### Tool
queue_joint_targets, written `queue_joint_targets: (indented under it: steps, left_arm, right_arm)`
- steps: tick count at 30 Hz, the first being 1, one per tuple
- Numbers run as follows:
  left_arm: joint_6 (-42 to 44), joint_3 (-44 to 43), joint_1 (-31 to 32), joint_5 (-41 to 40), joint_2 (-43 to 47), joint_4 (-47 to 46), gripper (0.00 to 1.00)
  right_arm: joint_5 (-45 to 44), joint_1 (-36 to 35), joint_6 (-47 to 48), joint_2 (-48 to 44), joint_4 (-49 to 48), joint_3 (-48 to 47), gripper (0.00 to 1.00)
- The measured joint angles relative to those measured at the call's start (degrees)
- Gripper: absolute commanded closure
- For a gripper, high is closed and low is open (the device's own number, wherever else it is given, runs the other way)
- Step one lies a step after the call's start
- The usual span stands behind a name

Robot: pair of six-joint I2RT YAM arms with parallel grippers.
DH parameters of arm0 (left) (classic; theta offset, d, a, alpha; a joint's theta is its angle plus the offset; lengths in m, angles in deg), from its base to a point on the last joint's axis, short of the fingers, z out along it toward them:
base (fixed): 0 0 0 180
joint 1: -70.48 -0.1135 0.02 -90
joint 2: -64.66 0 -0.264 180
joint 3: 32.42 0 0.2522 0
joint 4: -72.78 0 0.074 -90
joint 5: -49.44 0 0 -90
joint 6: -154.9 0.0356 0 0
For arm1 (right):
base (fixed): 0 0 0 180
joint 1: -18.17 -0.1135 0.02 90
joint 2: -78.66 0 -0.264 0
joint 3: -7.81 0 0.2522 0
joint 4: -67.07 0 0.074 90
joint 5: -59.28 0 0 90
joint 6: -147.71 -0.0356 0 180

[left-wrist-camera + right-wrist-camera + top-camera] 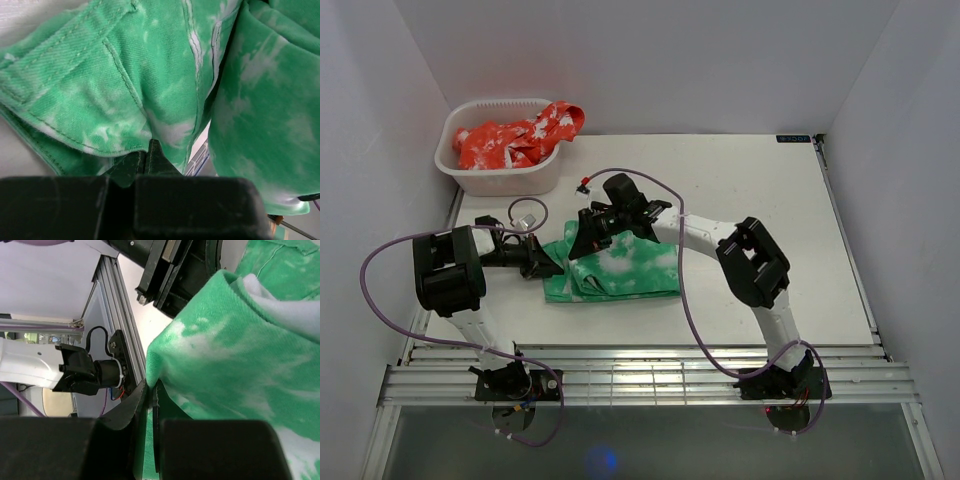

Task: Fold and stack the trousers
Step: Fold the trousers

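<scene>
Left gripper (542, 262) and right gripper (588, 240) are both pinched shut on the left end of the trousers (620, 270), a folded bundle left of centre on the table (750, 200), so its long axis runs off to their right, the left gripper nearer the front edge.

No text, brand, number or sign can be read in any of the views. A small dark strip label (793, 138) is seen at the far edge of the flat white surface (820, 200), well beyond the right hand (588, 236) and off to its right. Faint pale marks are carried on it, but they are too small to be made out.
</scene>
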Motion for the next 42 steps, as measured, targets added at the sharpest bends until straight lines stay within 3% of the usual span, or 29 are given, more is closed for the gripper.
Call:
queue_joint_targets:
  steps: [41, 42]
  left_arm:
    - [-1.75, 1.88, 0.31, 0.24, 0.02, -2.75, 1.00]
    - [-1.75, 1.88, 0.31, 0.22, 0.02, -2.73, 0.92]
  right_arm:
    - [-1.68, -4.20, -5.88, 9.77, -3.93, -7.56, 0.92]
    - [-1.84, -4.33, -5.84, 9.90, -3.96, -7.54, 0.92]
